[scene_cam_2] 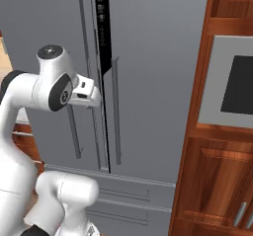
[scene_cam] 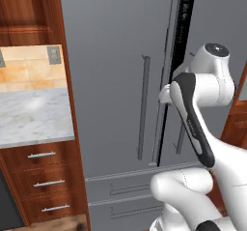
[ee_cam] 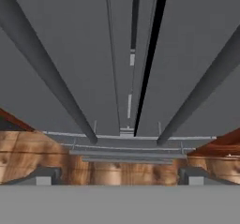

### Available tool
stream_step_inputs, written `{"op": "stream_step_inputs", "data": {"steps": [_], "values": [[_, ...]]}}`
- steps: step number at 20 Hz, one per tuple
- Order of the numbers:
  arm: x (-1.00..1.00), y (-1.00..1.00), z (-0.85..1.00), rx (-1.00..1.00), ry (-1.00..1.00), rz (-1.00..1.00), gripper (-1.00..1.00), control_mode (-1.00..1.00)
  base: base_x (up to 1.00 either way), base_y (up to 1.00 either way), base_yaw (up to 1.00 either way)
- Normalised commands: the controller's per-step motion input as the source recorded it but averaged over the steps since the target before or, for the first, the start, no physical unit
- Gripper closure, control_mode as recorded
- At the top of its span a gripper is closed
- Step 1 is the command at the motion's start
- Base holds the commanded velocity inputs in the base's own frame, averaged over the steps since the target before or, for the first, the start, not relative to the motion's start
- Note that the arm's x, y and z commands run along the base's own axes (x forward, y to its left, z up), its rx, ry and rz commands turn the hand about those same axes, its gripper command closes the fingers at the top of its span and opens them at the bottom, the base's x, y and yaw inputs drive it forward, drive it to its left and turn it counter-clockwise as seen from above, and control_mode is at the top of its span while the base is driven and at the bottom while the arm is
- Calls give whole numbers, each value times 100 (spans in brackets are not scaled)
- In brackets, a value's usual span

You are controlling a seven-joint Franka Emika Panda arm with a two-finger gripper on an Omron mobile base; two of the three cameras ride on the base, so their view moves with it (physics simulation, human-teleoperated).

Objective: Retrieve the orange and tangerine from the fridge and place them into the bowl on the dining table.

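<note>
Directly ahead of the base stands the fridge point(scene_cam: 111, 80), a tall grey unit that is the largest item in the scene. It has two upper doors, separated by one dark vertical gap that runs down the centre. Each door carries one long vertical bar handle, two in total: the left door handle point(scene_cam: 143, 107) and the right door handle point(scene_cam_2: 115, 111). Below the doors, two drawer fronts point(scene_cam: 125, 189) are visible, each with a horizontal pull.

Reddish-brown wooden cabinetry point(scene_cam_2: 212, 180) frames the fridge on both sides. On the right side it houses one grey wall oven point(scene_cam_2: 230, 84) with a dark window. On the left side sits one marble tabletop point(scene_cam: 34, 116) (with a tan tiled backsplash behind it), carried on a wooden base with three drawers point(scene_cam: 46, 181), each fitted with one silver pull.

The white arm point(scene_cam: 202, 104) is raised in front of the centre gap, close to the doors. The end effector point(ee_cam: 120, 175) points down along the fridge face toward the wooden floor point(ee_cam: 117, 169). Its two fingertips point(ee_cam: 44, 176) are spread wide apart and hold nothing.
</note>
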Motion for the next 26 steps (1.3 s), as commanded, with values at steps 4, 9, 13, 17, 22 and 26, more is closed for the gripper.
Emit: {"op": "stream_step_inputs", "data": {"steps": [4,9,13,17,22,26], "values": [[-52,-9,-6,0,-15,0,-100,-100,0,0,0],[-19,-1,-1,0,-6,0,-100,100,-28,0,0],[0,0,0,0,0,0,-100,100,-38,0,0],[0,0,0,0,0,0,-100,100,-39,0,0],[0,0,0,0,0,0,-100,100,-52,0,0],[0,0,0,0,0,0,-100,100,-55,0,0]]}}
